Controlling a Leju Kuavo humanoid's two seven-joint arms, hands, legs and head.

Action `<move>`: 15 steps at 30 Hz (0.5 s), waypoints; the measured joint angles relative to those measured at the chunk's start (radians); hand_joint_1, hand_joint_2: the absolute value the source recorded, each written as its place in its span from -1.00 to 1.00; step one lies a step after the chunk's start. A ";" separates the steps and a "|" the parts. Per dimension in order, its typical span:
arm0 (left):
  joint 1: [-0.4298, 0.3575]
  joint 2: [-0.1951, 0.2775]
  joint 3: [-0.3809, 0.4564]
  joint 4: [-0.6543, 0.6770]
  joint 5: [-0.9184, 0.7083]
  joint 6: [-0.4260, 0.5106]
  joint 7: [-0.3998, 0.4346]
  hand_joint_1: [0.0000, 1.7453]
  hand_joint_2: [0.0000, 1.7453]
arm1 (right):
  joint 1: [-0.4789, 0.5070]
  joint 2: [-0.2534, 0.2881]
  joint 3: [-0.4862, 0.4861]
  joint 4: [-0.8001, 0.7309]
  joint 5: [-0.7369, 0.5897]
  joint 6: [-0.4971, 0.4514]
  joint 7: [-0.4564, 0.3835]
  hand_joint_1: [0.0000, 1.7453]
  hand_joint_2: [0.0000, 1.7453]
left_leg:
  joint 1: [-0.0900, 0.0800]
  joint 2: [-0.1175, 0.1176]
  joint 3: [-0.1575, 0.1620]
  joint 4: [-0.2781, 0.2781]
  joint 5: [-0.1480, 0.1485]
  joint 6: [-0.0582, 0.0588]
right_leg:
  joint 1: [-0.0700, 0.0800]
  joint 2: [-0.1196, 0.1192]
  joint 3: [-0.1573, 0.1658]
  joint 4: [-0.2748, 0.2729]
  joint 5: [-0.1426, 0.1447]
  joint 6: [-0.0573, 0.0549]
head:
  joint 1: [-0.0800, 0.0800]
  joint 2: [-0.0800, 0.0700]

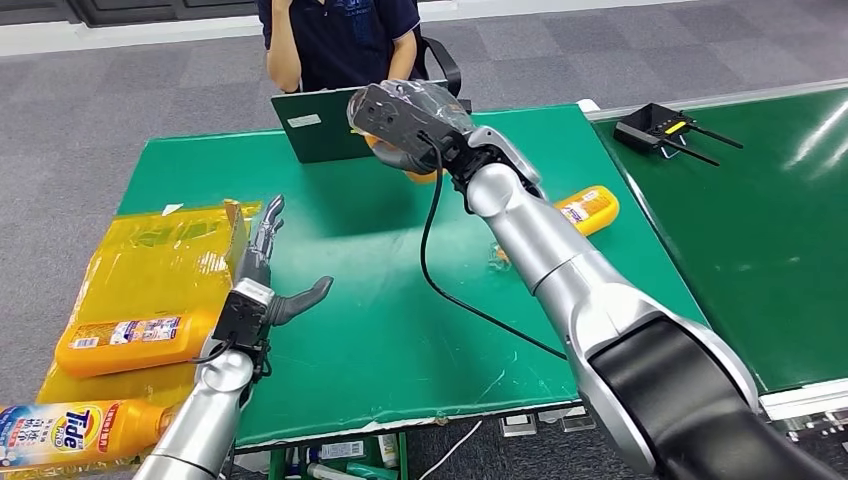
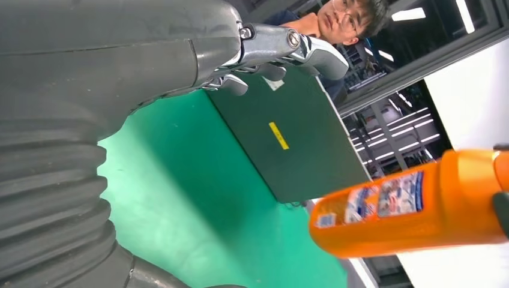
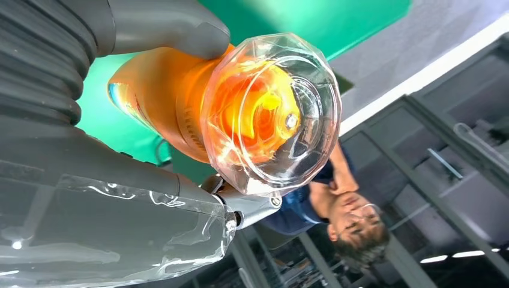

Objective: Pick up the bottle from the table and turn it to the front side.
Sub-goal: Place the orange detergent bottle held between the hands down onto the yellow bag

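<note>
- The right robot hand (image 1: 405,125) is raised above the far part of the green tabletop (image 1: 400,300), just in front of the dark green laptop (image 1: 318,125), and it is clamped around an orange bottle (image 3: 162,90).
- In the right wrist view the thick thumb lies across the bottle's body, and the bottle's clear faceted cap (image 3: 273,114) points toward the camera.
- In the head view only slivers of orange show under and beside that robot hand, which is wrapped in clear film.
- In the left wrist view the held bottle (image 2: 408,207) hangs in the air in front of the laptop's lid (image 2: 288,138), lying sideways with a printed label facing the camera.
- The left robot hand (image 1: 268,275) stands over the near left part of the tabletop, well apart from the laptop; its fingers are spread and straight, the thumb sticks out to the side, and it holds nothing.
- A second orange bottle (image 1: 588,208) lies flat on the tabletop to the right of the laptop, near the right edge.
- Yellow plastic sheeting (image 1: 160,265) covers the tabletop's left end, and an orange bottle (image 1: 135,340) lies on it.
- Another orange bottle with a Tide label (image 1: 85,430) lies nearer the camera, past that sheeting.
- A person (image 1: 340,40) in a dark shirt sits directly behind the laptop.
- A black device with antennas (image 1: 660,128) rests on the neighbouring green surface to the right of the laptop.
</note>
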 joint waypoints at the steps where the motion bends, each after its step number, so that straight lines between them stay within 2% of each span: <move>1: -0.011 -0.003 -0.004 0.010 0.007 0.002 0.000 -1.00 1.00 | 0.000 0.005 0.000 -0.004 -0.006 0.001 0.000 1.00 1.00 | 0.000 0.000 0.000 0.000 0.000 0.000 | 0.000 0.000 0.000 0.000 0.000 0.000 | 0.000 0.000; 6: -0.054 -0.016 -0.022 0.046 0.023 0.010 0.000 -1.00 1.00 | -0.001 0.027 0.000 -0.020 -0.023 0.002 -0.001 1.00 1.00 | 0.000 0.000 0.000 0.000 0.000 0.000 | 0.000 0.000 0.000 0.000 0.000 0.000 | 0.000 0.000; 15: -0.066 -0.022 -0.028 0.071 0.027 0.010 0.000 -1.00 1.00 | -0.001 0.034 0.000 -0.025 -0.025 0.003 -0.001 1.00 1.00 | 0.000 0.000 0.000 0.000 0.000 0.000 | 0.000 0.000 0.000 0.000 0.000 0.000 | 0.000 0.000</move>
